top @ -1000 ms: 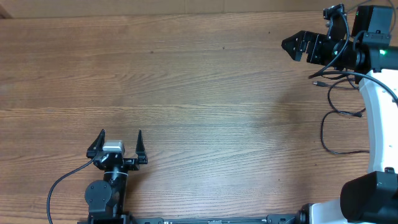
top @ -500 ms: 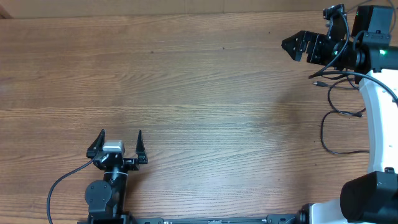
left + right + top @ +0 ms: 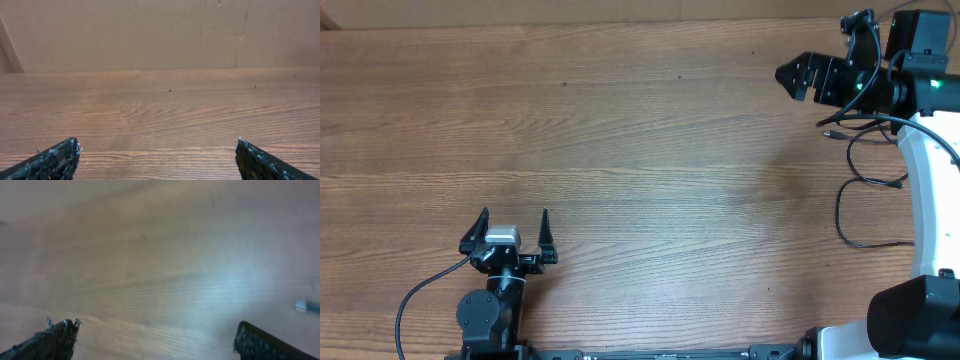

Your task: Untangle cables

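The cables (image 3: 841, 214) lie at the table's right edge as thin black cords in loose loops that cross each other. One small plug end (image 3: 829, 133) points left, just below my right arm. My right gripper (image 3: 785, 73) hovers at the far right, aimed left, up and to the left of the cords. In the blurred right wrist view it (image 3: 156, 328) stands open over bare wood, with a silver-tipped plug (image 3: 300, 306) at the right border. My left gripper (image 3: 514, 214) rests near the front left, far from the cords, and stands open (image 3: 157, 146) with nothing between its fingers.
A wooden table (image 3: 640, 150) fills the overhead view. A cardboard wall (image 3: 150, 35) stands along its far edge. The right arm's white link (image 3: 926, 180) runs over part of the cords. A thicker black wire (image 3: 412, 300) curves from the left arm's base.
My right gripper has shifted very slightly toward the front. The left arm and the cables have not moved.
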### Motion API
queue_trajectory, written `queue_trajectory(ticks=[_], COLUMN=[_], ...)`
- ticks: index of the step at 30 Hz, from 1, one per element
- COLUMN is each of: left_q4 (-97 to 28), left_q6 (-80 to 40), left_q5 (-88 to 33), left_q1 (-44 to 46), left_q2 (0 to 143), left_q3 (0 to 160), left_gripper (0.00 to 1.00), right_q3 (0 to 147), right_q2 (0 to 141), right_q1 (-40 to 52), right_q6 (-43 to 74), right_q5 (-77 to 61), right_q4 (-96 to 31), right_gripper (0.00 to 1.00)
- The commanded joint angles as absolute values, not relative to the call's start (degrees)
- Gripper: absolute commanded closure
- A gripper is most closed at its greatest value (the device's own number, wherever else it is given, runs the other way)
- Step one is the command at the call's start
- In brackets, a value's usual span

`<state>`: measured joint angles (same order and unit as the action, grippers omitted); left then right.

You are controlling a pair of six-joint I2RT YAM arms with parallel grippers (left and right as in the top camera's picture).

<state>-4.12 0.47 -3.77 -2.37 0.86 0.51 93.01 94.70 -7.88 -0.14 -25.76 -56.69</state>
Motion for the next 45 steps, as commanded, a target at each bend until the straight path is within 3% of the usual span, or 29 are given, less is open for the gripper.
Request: queue_trajectory(ticks=[1, 5, 12, 22, 34, 38, 45], left_q4=[-4.3, -4.3, -4.3, -4.3, -4.3, -4.3, -4.3], left_q6=[1.7, 1.7, 1.7, 1.7, 1.7, 1.7, 1.7], left_q5=[-3.0, -3.0, -3.0, -3.0, -3.0, -3.0, -3.0], left_q1=[-2.7, -2.7, -2.7, -2.7, -2.7, -2.7, -2.7], left_q2=[0.2, 0.2, 0.2, 0.2, 0.2, 0.2, 0.2], left_q3=[0.3, 0.3, 0.3, 0.3, 0.3, 0.3, 0.3], left_gripper=[0.0, 0.01, 0.0, 0.01, 0.0, 0.0, 0.01], right_q3=[93.7, 93.5, 84.7, 50.5, 8.6, 0.7, 0.4], right_q2=[91.2, 87.6, 78.9, 61.2, 38.6, 30.7, 21.6], right_q1=[-7.7, -7.1, -4.8, -4.4, -4.5, -4.5, -4.5], right_q6=[-1.1, -1.2, -1.3, -1.3, 6.3, 7.8, 7.9], right_q5=[-19.4, -16.5, -16.5, -16.6, -16.8, -16.8, -16.5], right_q4=[-61.8, -60.7, -46.4, -23.0, 16.9, 18.7, 9.3], right_gripper=[0.0, 0.0, 0.0, 0.0, 0.0, 0.0, 0.0])
